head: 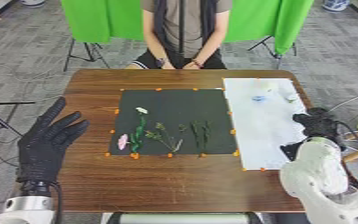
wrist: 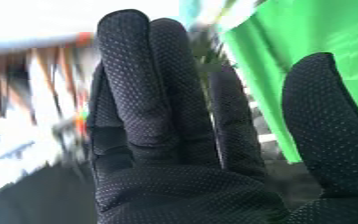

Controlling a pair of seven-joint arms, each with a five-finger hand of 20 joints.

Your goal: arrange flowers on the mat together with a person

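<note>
The brown wooden tabletop (head: 180, 187) spreads before me, the widest thing here, and past its far edge hangs a green cloth (head: 246, 27). On the tabletop lies the dark mat (head: 171, 102), with small orange marks (head: 158, 89) along its edges. Just beside it, on my right, is the long white sheet (head: 262, 131).

My left hand (head: 49, 142) is over the tabletop's left edge, well apart from the mat, its fingers straight and spread a little and the thumb held away from them. My right hand (head: 316, 123) is at the right edge of the white sheet. In the right wrist view I see its fingers straight, most of them pressed close together, with the thumb standing well off to one side; I am pinching nothing.

The flowers lie mostly on the near half of the mat. Toward its left is a long green stem (head: 137, 135) with a white bloom (head: 141, 110) at the far end. Next comes a branching sprig (head: 164, 138), then two slender dark green stems (head: 200, 135) side by side, pointing away from me. The pink flower (head: 122, 141) lies near the mat's near left corner. Smallest is a pale blue bloom (head: 259, 98) on the far half of the white sheet.
</note>
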